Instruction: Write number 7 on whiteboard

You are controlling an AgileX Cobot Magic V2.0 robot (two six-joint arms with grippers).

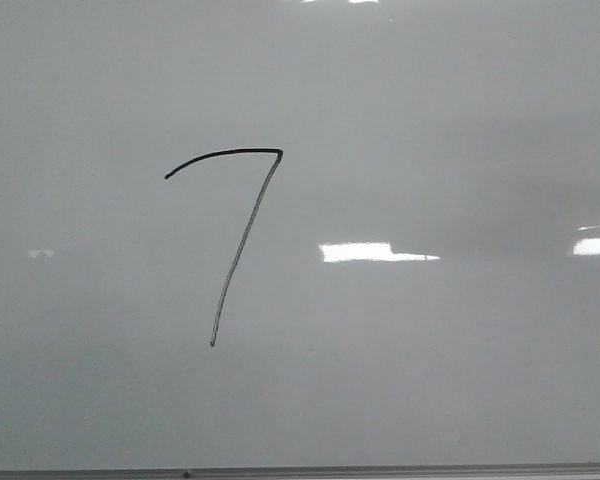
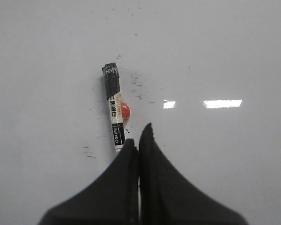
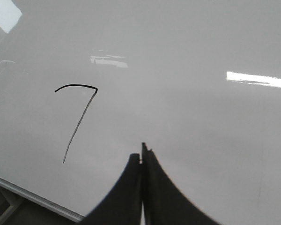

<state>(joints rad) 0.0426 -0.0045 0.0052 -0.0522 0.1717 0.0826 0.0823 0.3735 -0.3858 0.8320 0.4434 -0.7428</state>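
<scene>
Filling the front view almost wholly, the whiteboard [image 1: 460, 120] lies glossy and pale grey, with a thin grey frame edge along the bottom; the number 7 [image 1: 242, 235] stands left of the middle, its curved top bar dark and its long slanted stem paler; to the right of the stem sit two bright light reflections [image 1: 375, 252], one near the middle and one at the right edge; neither arm shows in this view.

The left wrist view shows what the front view does not: a marker [image 2: 114, 108] lying flat on the white surface, black-capped at the far end, its white label printed with text, a small red spot touching its side; faint black specks are scattered around it; the left gripper [image 2: 139, 138] hangs just beside the marker's near end, its dark fingers [image 2: 152, 154] pressed together with nothing between them; the number is out of this view.

The right wrist view takes in the number 7 [image 3: 77, 119] again, drawn near the board's framed edge [image 3: 33, 200], past which a dark floor strip shows; the right gripper [image 3: 142, 152] is over the bare board, well apart from the stroke, its fingers [image 3: 154, 176] likewise pressed together and holding nothing; the marker is not seen here.
</scene>
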